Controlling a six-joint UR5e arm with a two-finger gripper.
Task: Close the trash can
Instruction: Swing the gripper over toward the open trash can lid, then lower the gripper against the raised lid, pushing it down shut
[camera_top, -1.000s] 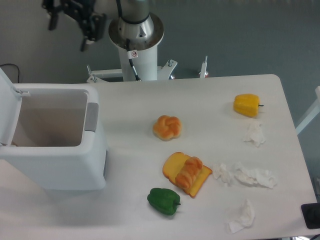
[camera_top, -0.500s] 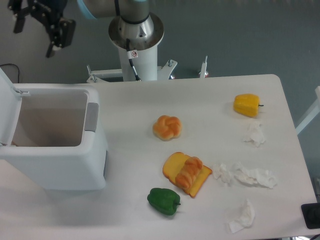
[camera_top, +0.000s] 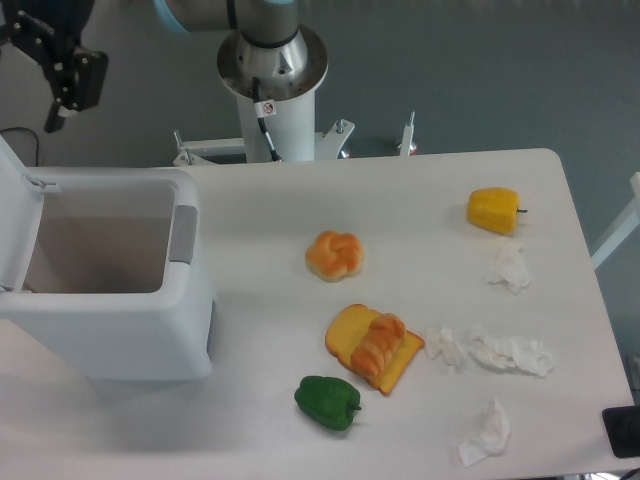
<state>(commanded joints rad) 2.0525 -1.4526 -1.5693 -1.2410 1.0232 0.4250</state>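
The trash can (camera_top: 150, 335) is a large white boxy bin at the left of the table. It stands open, and its inside looks empty. Its flat white lid (camera_top: 15, 215) stands up on the left side. A grey latch strip (camera_top: 183, 233) runs along the right rim. My gripper (camera_top: 30, 80) is high at the top left, above and behind the bin's back left corner and apart from the lid. Its jaws look spread and hold nothing. Part of it is cut off by the frame edge.
The robot base (camera_top: 272, 70) stands behind the table. On the table are a bun (camera_top: 335, 255), a yellow pepper (camera_top: 494, 210), bread slices with a croissant (camera_top: 375, 347), a green pepper (camera_top: 327, 402) and several crumpled tissues (camera_top: 510, 352).
My gripper has moved steadily left, from above the bin's back right corner to above its back left corner. The bin, its lid and the food have not moved.
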